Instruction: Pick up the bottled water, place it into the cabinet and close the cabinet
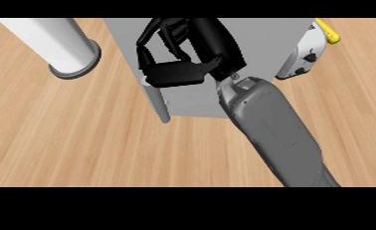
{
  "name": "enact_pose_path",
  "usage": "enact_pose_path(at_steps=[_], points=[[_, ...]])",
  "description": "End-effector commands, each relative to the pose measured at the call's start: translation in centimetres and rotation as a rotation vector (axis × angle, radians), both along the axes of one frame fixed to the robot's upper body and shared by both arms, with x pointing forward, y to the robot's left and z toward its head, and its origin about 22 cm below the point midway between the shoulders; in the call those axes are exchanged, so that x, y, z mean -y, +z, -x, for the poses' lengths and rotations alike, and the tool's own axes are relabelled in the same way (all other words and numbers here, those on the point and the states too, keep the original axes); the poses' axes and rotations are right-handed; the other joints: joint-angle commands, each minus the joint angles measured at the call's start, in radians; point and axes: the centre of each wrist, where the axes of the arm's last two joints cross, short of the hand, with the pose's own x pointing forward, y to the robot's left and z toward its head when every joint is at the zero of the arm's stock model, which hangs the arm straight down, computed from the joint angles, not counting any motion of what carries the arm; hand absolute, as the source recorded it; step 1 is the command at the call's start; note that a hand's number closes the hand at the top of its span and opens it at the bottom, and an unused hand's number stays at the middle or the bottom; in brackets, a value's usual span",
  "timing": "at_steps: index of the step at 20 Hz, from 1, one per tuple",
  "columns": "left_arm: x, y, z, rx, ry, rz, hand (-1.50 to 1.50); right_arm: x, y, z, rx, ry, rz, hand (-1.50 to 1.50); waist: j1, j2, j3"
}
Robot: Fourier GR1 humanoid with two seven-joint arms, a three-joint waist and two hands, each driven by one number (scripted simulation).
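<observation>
Bottled water: not visible anywhere in frame, may be hidden behind the hand or already inside the cabinet, cannot tell. Cabinet is the grey box in the upper centre, seen from above, with a rounded vertical edge, likely the door, along its left side. Right hand sits over the cabinet top, fingers curled downward, thumb block low left; whether they wrap anything cannot be told. Forearm runs down to the lower right.

Judgement: step is probably placing or closing. To do it well, keep the wrist level, clear the door edge before swinging it, push flat along the door.

White cylinder upper left, white-yellow appliance upper right, both well apart. Left hand not in frame.
</observation>
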Motion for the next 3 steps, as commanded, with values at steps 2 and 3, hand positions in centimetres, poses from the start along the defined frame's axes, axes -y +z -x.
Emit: enact_pose_path(at_steps=[2,3], points=[[-0.26,0.18,-0.35,0.001,0.011,-0.005,1.5,2.25,-2.29,-4.01,-0.124,-0.175,0.057,1.5,0.012,0.067,-0.008],[0.21,0.52,-0.19,-0.005,-0.009,-0.009,1.5,3.16,-2.59,-4.1,-0.109,-0.188,0.057,1.5,0.011,0.065,-0.007]])
